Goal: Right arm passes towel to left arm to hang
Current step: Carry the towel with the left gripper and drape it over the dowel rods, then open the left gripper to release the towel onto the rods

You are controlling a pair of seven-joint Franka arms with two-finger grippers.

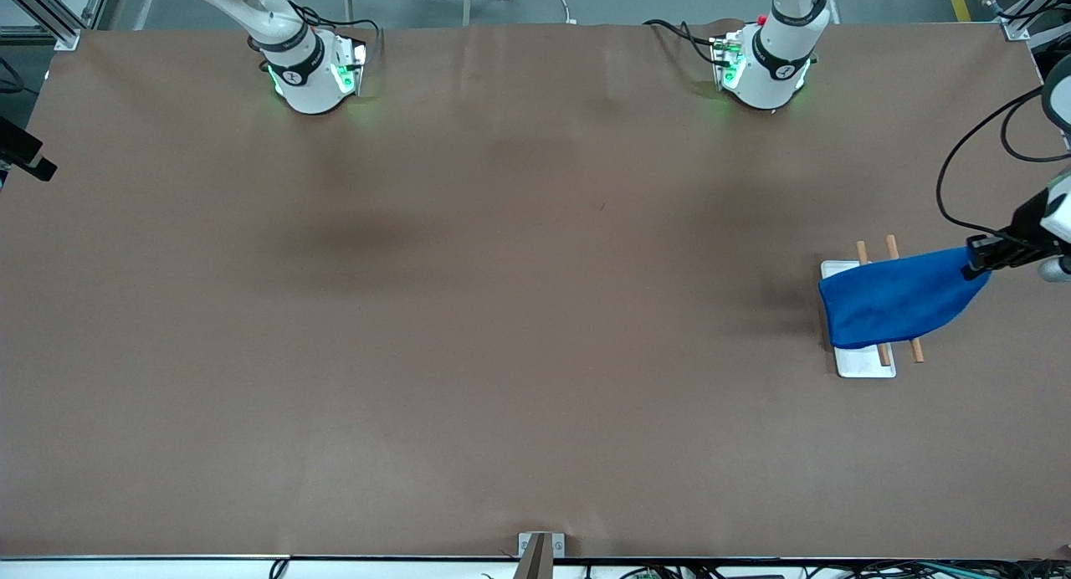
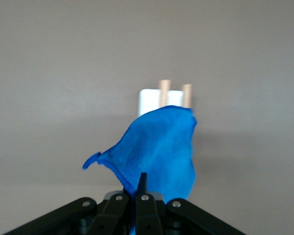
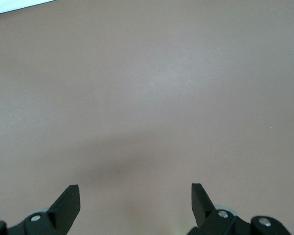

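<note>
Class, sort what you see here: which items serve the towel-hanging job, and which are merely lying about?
Job: blue towel, pinched in the left hand; wooden-rod rack under it; open right hand, waiting over bare table.
Lying about: nothing loose; only a metal bracket at the table's edge.

Towel (image 1: pixel 895 304) hides rack rods' (image 1: pixel 917 350) middle; right arm (image 1: pixel 276 18) cut off.

The towel (image 1: pixel 895 301) is bright blue. It lies over two light brown wooden rods (image 1: pixel 904 299) on a white base (image 1: pixel 866 363). The surface (image 1: pixel 468 311) is plain brown. Both grippers are black.
</note>
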